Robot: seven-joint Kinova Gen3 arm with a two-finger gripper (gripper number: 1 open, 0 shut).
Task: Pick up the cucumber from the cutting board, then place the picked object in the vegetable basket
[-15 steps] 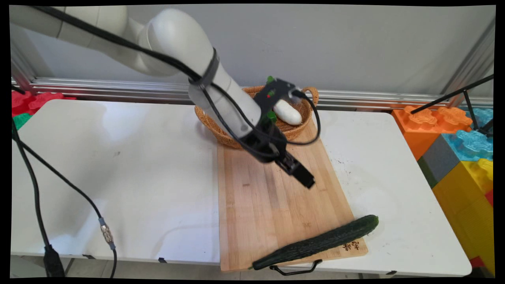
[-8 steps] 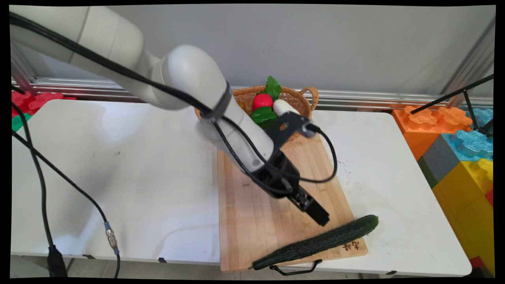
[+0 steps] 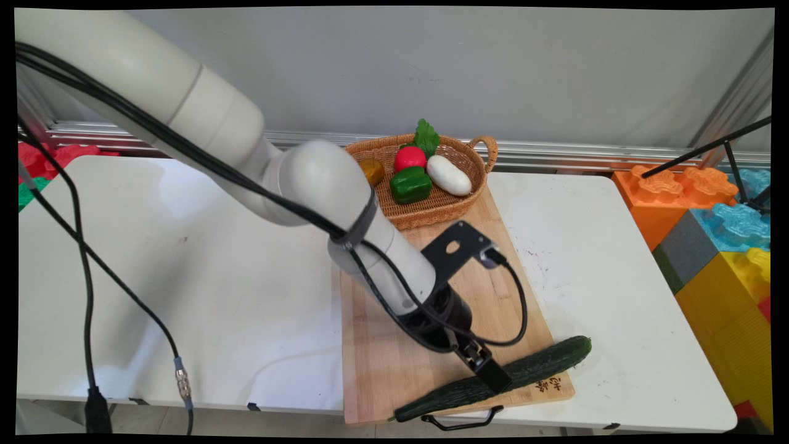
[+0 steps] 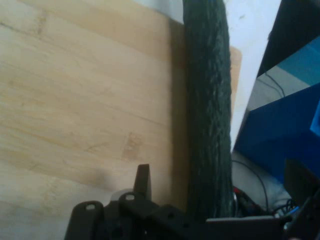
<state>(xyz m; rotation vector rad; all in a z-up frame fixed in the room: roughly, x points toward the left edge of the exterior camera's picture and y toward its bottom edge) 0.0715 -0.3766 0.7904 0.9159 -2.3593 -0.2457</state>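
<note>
You are bringing the gripper (image 3: 493, 377) down over the cucumber (image 3: 493, 379) at the cutting board's (image 3: 394, 345) near edge; fingers (image 4: 142, 181) are standing open astride it, gripping nothing yet. Keep centring before closing. The basket (image 3: 431, 206) is sitting beyond.

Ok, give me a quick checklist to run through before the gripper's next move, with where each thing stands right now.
1. Gripper at the cucumber: ok, right at its middle.
2. Fingers either side of the cucumber: ok in the hand view; one finger shows left of it, the other low on its right.
3. Fingers touching the cucumber: cannot tell.
4. Cucumber lying flat: ok, along the near edge of the cutting board, one end past the board's right edge.
5. Cable clear of the cucumber: ok.
6. Basket out of the way: ok, at the board's far end.
</note>
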